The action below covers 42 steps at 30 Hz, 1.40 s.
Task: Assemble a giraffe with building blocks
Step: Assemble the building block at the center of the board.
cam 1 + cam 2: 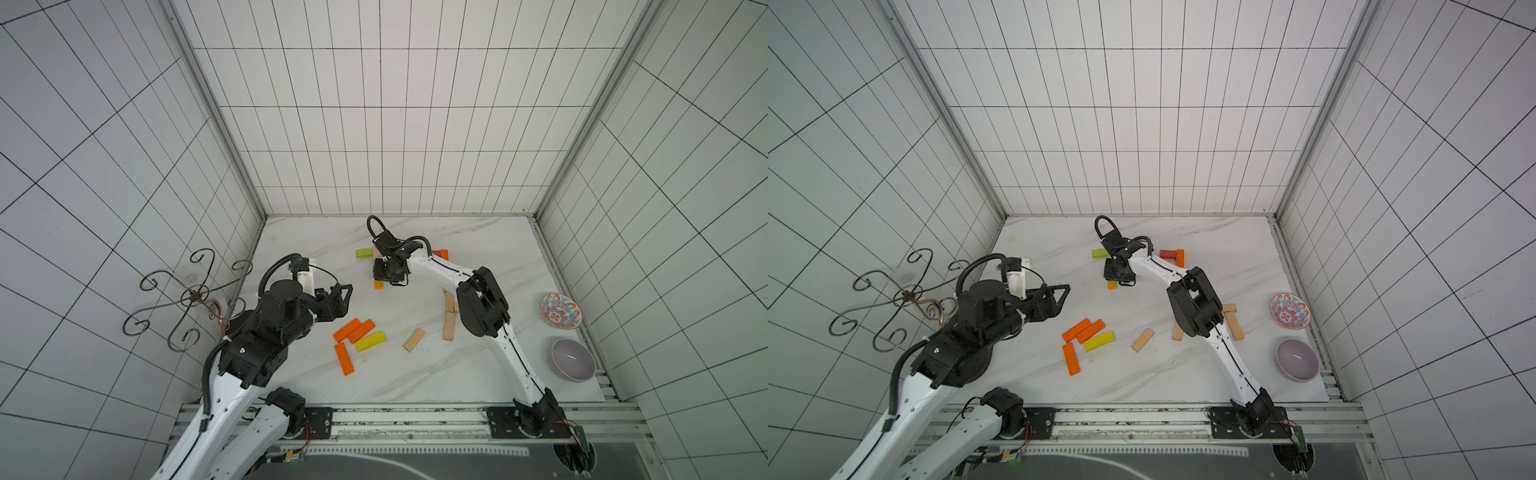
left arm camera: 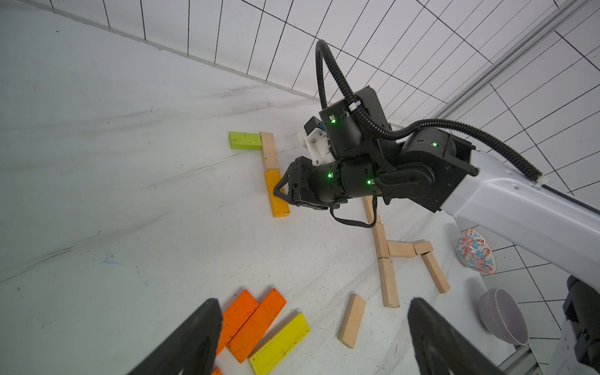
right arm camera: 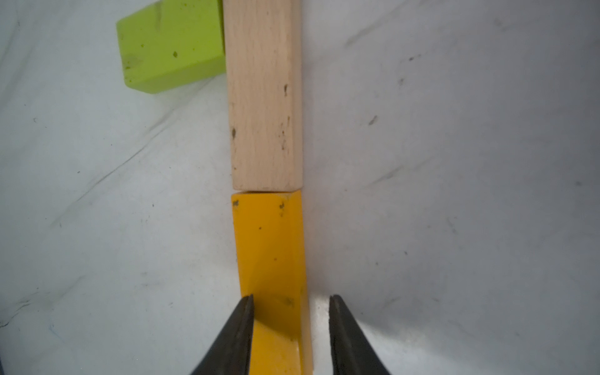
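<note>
A flat line of blocks lies at the back of the marble table point(image 1: 478, 374): a natural wood block point(image 3: 264, 97) and a yellow-orange block point(image 3: 269, 246) set end to end, with a lime-green block sticking out sideways at the far end. My right gripper point(image 3: 290, 297) straddles the yellow-orange block's middle, open, with a gap showing beside one finger. In a top view the right gripper point(image 1: 384, 272) points down over that block point(image 1: 378, 285). More natural wood blocks point(image 2: 388, 282) form a legged shape under the right arm. My left gripper point(image 2: 313, 303) hangs open and empty above two orange blocks point(image 2: 256, 321) and a yellow block point(image 2: 279, 344).
A loose wood block point(image 1: 414, 340) and a third orange block point(image 1: 345, 359) lie mid-table. A red block point(image 1: 1168, 253) and an orange block point(image 1: 1180, 257) sit at the back. A patterned bowl point(image 1: 559, 311) and a purple bowl point(image 1: 573, 359) stand at the right edge. A wire rack point(image 1: 187, 299) is at the left.
</note>
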Each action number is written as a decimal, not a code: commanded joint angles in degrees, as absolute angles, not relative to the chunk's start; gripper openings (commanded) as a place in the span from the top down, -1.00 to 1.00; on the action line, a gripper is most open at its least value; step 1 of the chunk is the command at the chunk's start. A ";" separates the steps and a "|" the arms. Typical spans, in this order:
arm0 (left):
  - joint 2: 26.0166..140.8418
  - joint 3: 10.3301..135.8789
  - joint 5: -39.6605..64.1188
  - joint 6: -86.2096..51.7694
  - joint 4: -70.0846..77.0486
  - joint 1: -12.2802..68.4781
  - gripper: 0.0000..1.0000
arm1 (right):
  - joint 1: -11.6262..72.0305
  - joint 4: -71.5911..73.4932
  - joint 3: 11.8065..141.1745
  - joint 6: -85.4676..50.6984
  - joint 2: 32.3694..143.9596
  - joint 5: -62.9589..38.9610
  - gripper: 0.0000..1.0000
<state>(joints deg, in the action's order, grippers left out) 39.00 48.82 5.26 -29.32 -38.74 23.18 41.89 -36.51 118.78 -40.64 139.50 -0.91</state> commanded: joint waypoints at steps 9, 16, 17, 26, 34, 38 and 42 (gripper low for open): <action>37.27 48.78 4.33 -29.66 -40.68 22.94 -0.79 | 41.48 -42.37 127.18 -38.07 136.73 -0.11 0.06; 35.83 48.65 3.13 -30.16 -42.36 22.94 -0.79 | 41.75 -42.90 126.56 -36.13 131.96 -0.27 0.00; 35.69 48.70 2.87 -30.19 -42.61 22.94 -0.79 | 41.83 -42.81 126.12 -35.99 131.11 -0.35 0.00; 35.10 49.34 2.02 -30.32 -45.03 22.94 -0.79 | 41.92 -39.59 116.63 -32.60 118.89 -0.96 0.01; 36.58 49.66 1.19 -30.06 -46.83 23.03 -0.78 | 42.60 -17.97 83.23 -25.54 96.86 -2.12 0.12; 38.19 49.50 1.27 -30.12 -47.00 23.12 -0.76 | 43.31 -11.07 69.54 -22.09 88.78 -1.27 0.15; 40.34 49.31 1.72 -30.50 -46.76 23.46 -0.74 | 43.64 -8.67 59.66 -21.49 83.16 -0.58 0.14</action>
<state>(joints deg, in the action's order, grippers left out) 39.44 48.84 2.26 -29.85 -46.59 23.20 43.09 -13.78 66.39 -23.83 86.63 -1.74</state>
